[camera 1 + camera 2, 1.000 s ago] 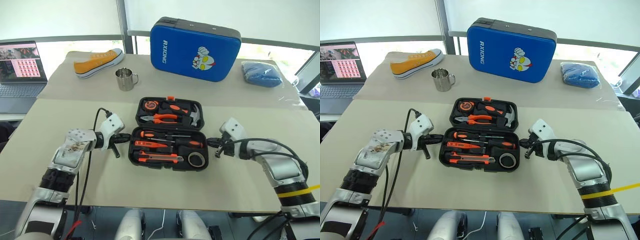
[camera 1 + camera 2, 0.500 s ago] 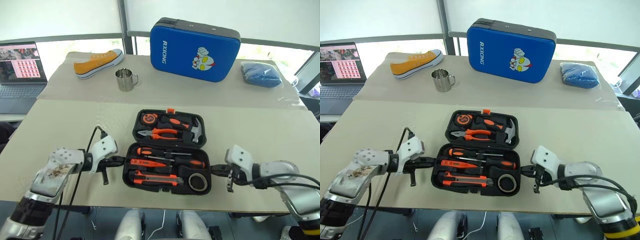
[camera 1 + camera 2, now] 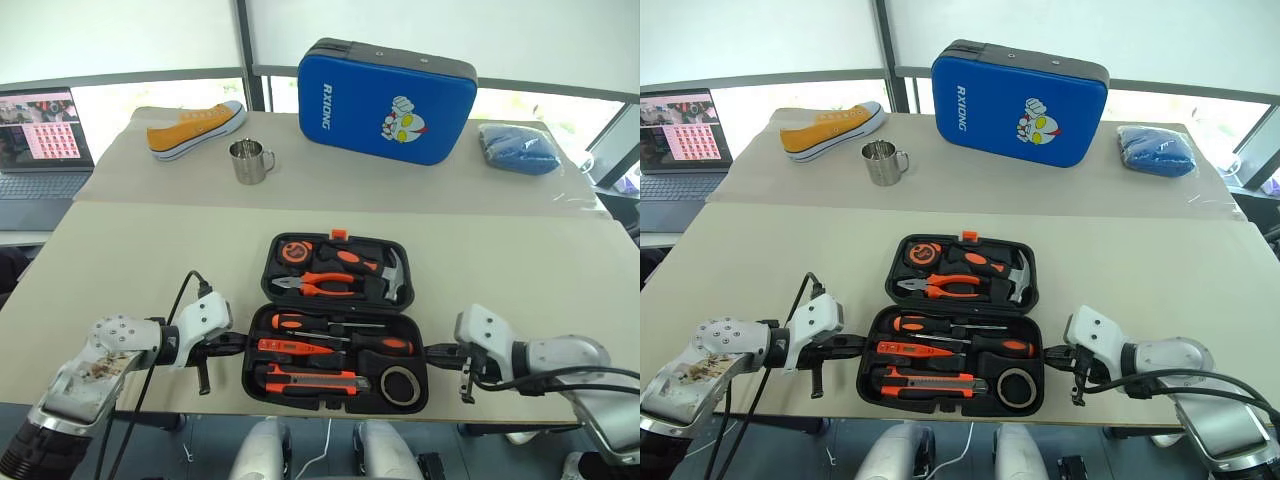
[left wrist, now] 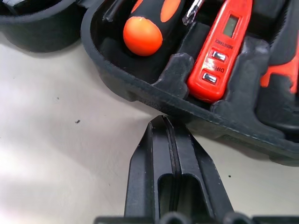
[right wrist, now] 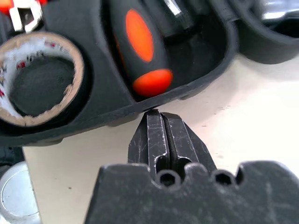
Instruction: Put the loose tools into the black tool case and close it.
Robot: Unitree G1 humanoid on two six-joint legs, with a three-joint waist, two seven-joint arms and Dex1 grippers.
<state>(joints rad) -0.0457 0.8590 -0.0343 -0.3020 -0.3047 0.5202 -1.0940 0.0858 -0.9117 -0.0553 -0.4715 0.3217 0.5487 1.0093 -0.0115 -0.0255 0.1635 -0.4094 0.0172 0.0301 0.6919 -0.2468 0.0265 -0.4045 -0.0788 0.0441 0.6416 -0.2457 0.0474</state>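
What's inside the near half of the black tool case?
The near half of the black tool case holds two screwdrivers, an orange tester, a utility knife and a tape roll. The slot floors beneath them are covered.

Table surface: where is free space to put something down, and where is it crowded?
Bare table lies between the metal cup and the black tool case, also right of the case. Crowded: the far edge, with yellow shoe, blue case and blue cloth.
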